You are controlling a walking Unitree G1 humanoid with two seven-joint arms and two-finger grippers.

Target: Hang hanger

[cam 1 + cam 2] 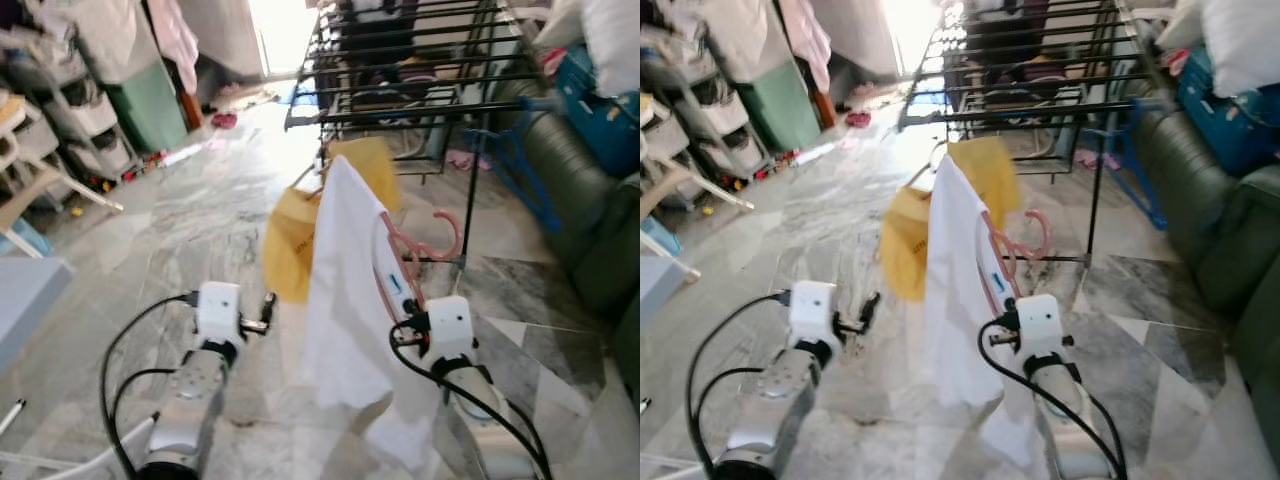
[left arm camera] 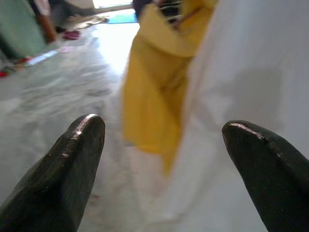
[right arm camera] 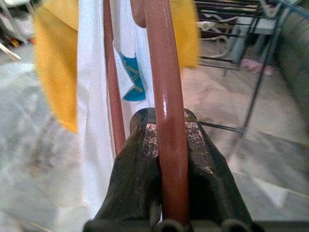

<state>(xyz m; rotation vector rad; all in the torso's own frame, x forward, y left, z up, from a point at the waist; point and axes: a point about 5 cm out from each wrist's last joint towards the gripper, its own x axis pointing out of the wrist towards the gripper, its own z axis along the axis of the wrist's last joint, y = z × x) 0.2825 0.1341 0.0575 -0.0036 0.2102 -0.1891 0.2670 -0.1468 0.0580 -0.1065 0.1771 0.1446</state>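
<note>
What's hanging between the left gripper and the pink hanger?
The white shirt on the pink hanger, seen in the left eye view; left gripper sits beside it.

My right tool (image 3: pixel 166 145), matt black and scuffed, clamps a glossy smooth pink plastic hanger (image 3: pixel 166 96). White shirt (image 1: pixel 345 290) and yellow garment (image 1: pixel 290 245): soft cloth. Rack (image 1: pixel 400 70): dark metal. Floor (image 1: pixel 180 230): polished marble.

no legible text, blue tag on white garment (image 3: pixel 131 77) unreadable

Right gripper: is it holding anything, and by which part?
Yes. The right gripper is shut on the pink plastic hanger carrying a white shirt, pinching one of the hanger's thin bars below the hook. The left gripper is open, empty.
</note>
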